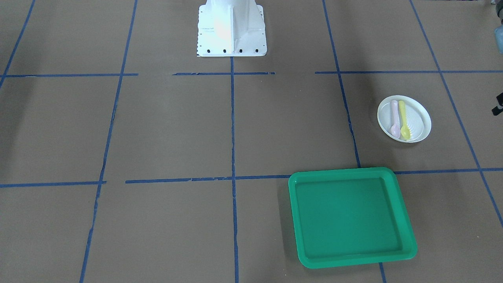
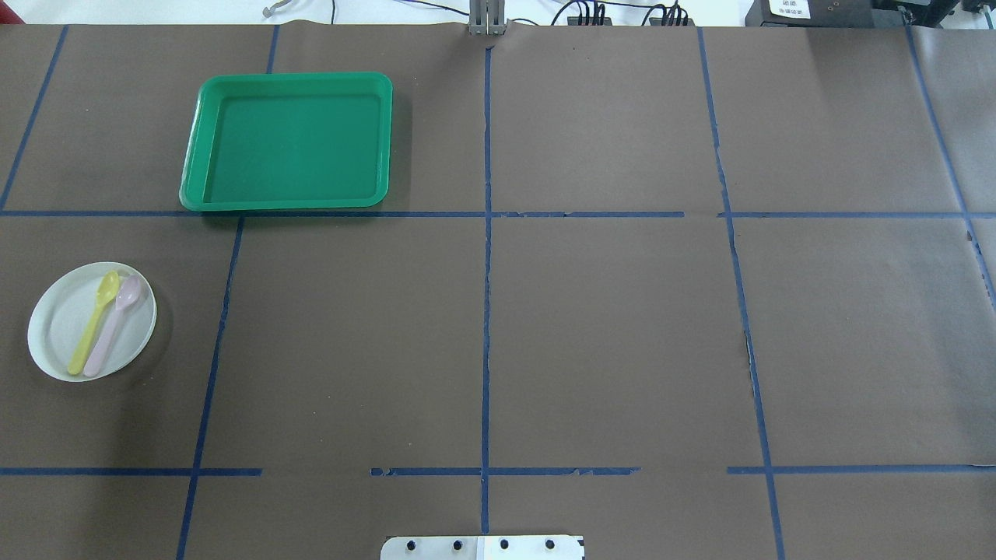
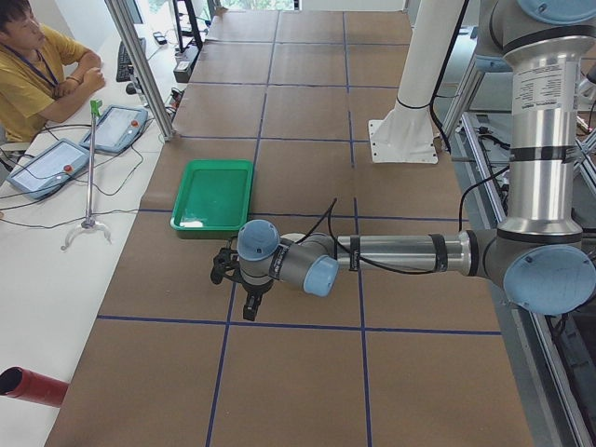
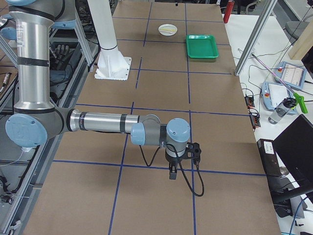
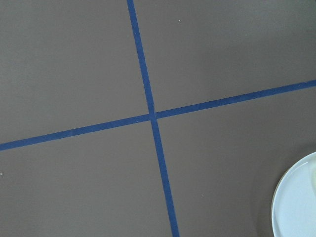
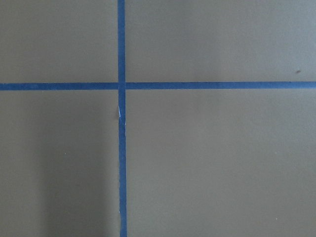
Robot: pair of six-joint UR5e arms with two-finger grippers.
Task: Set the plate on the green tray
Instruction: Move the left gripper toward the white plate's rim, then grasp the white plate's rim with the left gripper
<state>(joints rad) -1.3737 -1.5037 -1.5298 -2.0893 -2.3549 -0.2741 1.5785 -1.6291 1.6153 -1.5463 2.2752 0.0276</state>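
Two spoons, a yellow spoon (image 2: 92,323) and a pink spoon (image 2: 113,325), lie on the plate (image 2: 56,338). It sits on the table (image 2: 591,327) near the green tray (image 2: 289,76), not touching it. The left gripper (image 3: 248,307) and right gripper (image 4: 172,172) hang over the table. They are open.

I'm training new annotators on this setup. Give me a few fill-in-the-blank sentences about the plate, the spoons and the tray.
1. The white plate holds ___ spoons.
2. The spoon lying beside the pink spoon is ___.
3. The plate rests on the ___, not on the green tray.

Missing words: two; yellow; table.
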